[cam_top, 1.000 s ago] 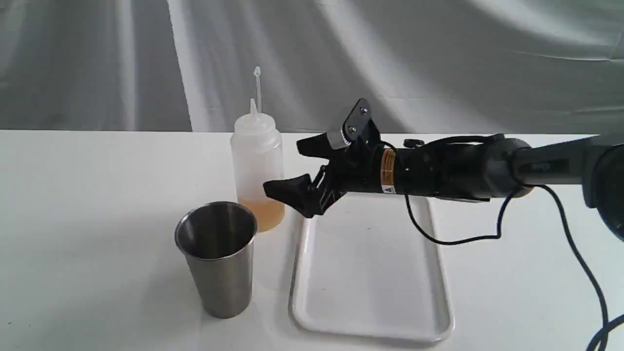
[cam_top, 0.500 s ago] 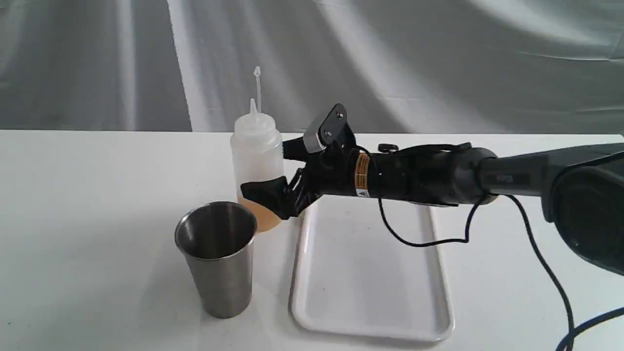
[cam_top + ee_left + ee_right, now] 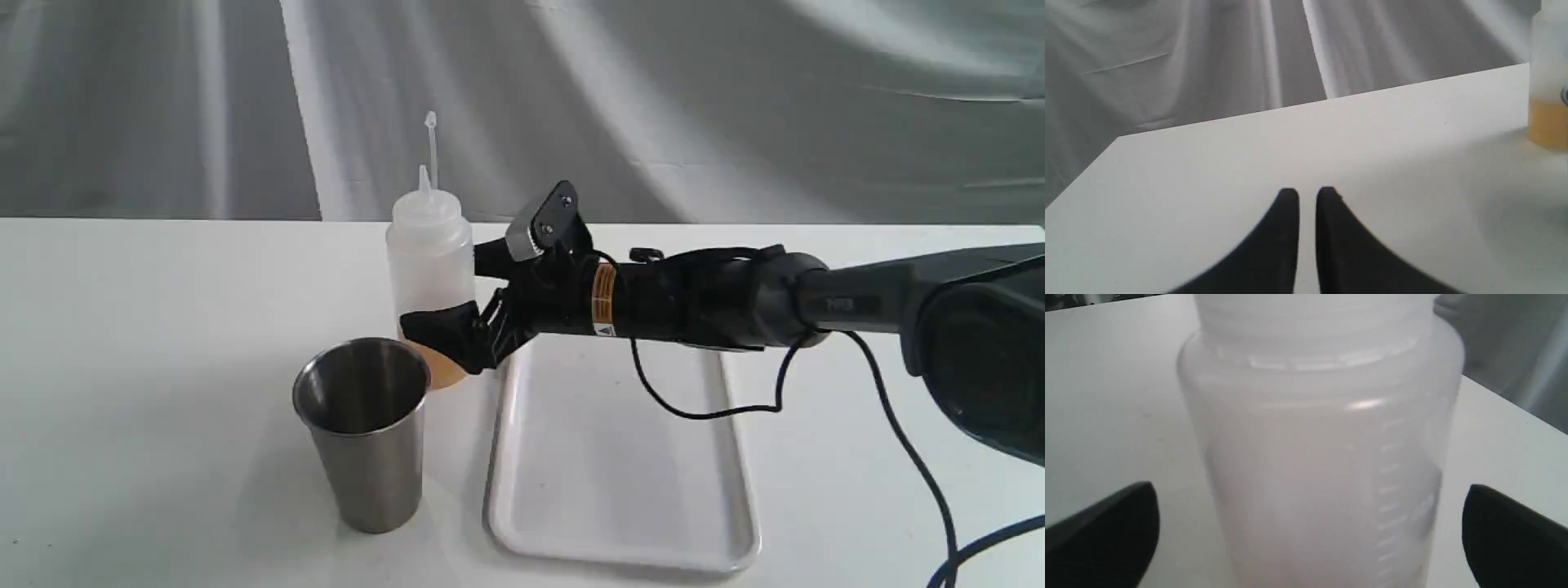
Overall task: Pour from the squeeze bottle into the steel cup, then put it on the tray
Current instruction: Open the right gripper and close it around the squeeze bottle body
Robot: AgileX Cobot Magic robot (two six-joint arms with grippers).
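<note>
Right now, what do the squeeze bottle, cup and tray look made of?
The squeeze bottle: translucent whitish plastic, probably soft; amber liquid shows through, moulded graduation marks in the right wrist view. The steel cup: brushed stainless steel, by its grey sheen and dark reflective inside. The tray: white, smooth, likely plastic; slight gloss on its rim.

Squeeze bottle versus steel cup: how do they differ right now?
The squeeze bottle is translucent plastic holding amber liquid; the steel cup is opaque brushed metal. The bottle is taller with a narrow nozzle; the cup is shorter with a wide open rim. The bottle sits between the fingers of the open right gripper; the cup stands free. Both stand upright on the table.
</note>
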